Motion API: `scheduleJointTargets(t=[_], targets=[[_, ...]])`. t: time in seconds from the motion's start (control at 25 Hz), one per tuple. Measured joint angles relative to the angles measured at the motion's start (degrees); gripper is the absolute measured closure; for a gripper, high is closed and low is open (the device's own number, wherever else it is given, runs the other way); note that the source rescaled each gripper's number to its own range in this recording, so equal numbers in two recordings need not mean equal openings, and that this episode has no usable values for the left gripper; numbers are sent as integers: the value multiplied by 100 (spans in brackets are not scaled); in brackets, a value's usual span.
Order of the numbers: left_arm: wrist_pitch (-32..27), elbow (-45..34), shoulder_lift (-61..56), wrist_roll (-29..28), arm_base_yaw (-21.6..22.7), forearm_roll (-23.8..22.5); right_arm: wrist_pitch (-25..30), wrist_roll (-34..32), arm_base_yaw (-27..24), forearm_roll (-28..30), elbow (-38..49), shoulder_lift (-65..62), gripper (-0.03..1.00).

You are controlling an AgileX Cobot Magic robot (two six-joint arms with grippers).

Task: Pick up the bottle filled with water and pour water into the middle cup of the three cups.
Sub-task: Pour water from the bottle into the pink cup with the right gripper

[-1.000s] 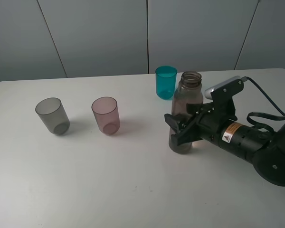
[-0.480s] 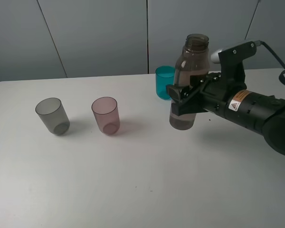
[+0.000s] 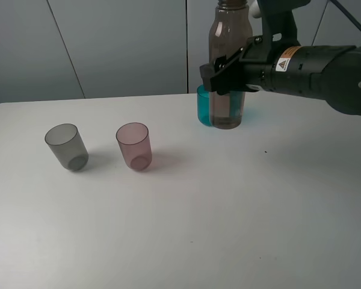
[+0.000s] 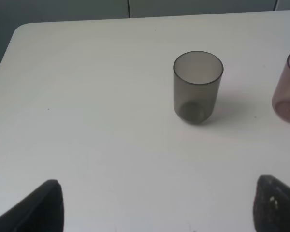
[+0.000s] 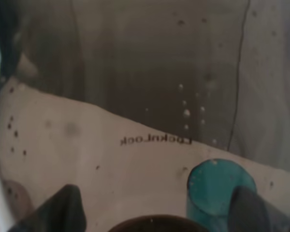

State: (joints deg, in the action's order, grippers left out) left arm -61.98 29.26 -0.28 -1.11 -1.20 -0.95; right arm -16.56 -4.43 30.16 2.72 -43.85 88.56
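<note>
The white table (image 3: 228, 229) is biggest. Over it, the right gripper (image 3: 224, 75) is closed tight around the tall brown-grey bottle (image 3: 228, 36), held upright by the teal cup (image 3: 202, 107). The pink middle cup (image 3: 133, 146) stands well apart. The left gripper (image 4: 159, 205) is spread wide and holds nothing.

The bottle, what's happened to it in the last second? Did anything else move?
The right gripper, shut on the bottle, raised it upright, well clear of the table. The grey cup, pink cup and teal cup stayed put.
</note>
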Motion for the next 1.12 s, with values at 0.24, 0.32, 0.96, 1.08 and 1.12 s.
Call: scheduleJointTargets(t=[0.24,0.32,0.96,1.08,1.12], targets=[[0,0,0,0,0,0,655,302,22,-192,-762,639,97],[0,0,0,0,0,0,837,443,51,-206,-1001,834,97],[0,0,0,0,0,0,1000,1694,516,-494,-2322,1800,97],[0,0,0,0,0,0,971,1883,540,-494,-2384,1834,97],[0,0,0,0,0,0,982,1987,540,-494,-2384,1834,97]])
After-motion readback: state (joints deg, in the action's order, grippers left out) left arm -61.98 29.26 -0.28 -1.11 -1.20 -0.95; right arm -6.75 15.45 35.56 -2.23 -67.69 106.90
